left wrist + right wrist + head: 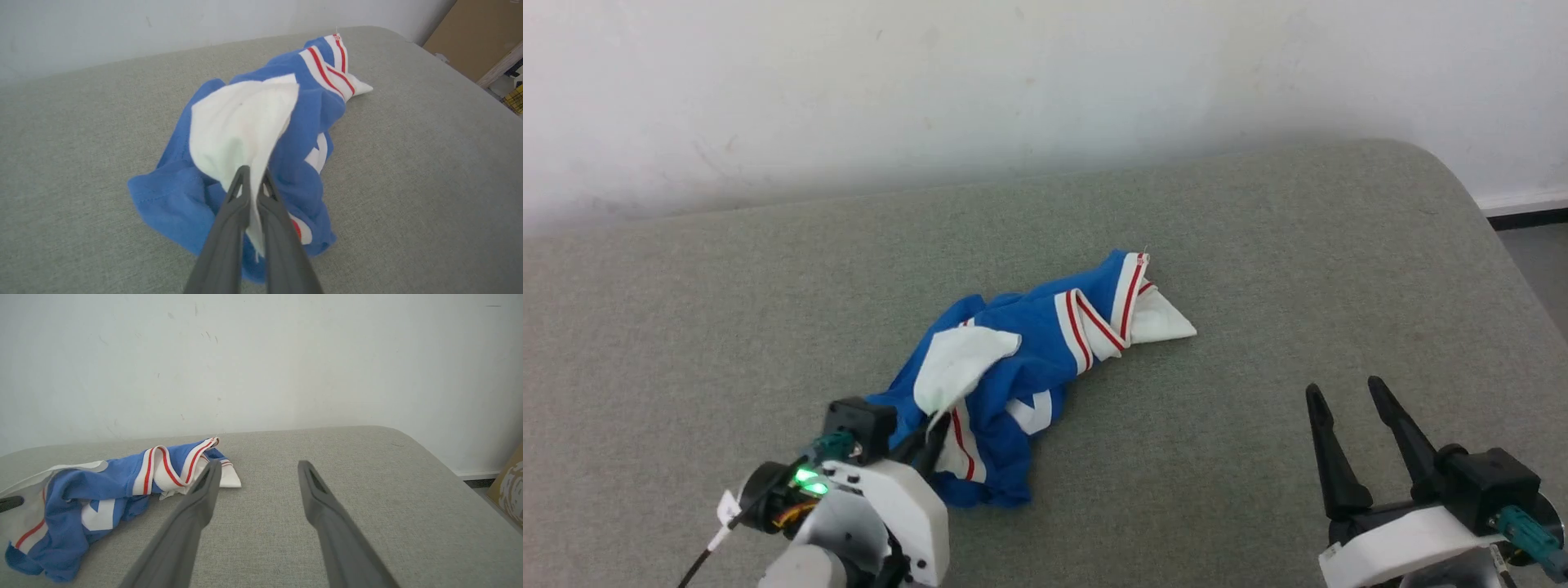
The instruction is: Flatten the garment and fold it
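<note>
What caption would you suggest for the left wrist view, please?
Left gripper shut on a white fold of the crumpled blue shirt, which lies on the grey surface.

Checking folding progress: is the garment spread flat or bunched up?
Bunched: the garment lies in a crumpled heap, white sleeve and striped bands twisted over blue.

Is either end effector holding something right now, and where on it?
Left end effector pinches the shirt by its white sleeve fabric. Right end effector is open, empty.
</note>
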Robot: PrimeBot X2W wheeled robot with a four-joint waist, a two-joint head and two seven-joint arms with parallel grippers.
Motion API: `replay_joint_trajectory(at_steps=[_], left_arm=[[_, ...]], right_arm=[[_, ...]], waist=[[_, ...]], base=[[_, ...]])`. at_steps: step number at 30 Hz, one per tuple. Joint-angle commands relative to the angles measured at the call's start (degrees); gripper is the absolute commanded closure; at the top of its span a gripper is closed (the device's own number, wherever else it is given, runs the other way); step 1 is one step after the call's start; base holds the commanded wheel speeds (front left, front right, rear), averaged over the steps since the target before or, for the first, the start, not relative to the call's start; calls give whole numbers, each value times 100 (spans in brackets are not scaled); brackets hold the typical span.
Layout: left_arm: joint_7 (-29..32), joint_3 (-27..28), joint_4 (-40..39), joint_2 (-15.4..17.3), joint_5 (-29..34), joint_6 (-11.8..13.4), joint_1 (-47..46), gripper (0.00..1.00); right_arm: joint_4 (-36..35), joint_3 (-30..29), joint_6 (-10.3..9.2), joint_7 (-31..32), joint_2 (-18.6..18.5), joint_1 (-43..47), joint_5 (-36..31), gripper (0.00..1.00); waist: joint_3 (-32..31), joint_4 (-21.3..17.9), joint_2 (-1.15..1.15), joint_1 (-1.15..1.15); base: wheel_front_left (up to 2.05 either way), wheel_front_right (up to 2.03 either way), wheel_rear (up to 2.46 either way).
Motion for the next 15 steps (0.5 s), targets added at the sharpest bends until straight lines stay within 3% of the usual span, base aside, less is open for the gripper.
replay_joint_trajectory(at_steps=[1, 6, 15], left_arm=[[-46, 46, -52, 37, 54, 40, -82, 100], [-592, 406, -479, 113, 95, 304, -71, 100], [-1018, 1761, -1000, 110, -452, 1312, 1314, 100]], right_arm=[[15, 5, -4, -38, 11, -48, 19, 0], [47, -2, -4, -48, 11, -66, 6, 0], [97, -72, -4, -49, 11, -61, -3, 0]], waist=[[15, 23, -1, -1], [53, 155, -1, -1], [91, 413, -1, -1]], base=[[0, 0, 0], [0, 0, 0], [0, 0, 0]])
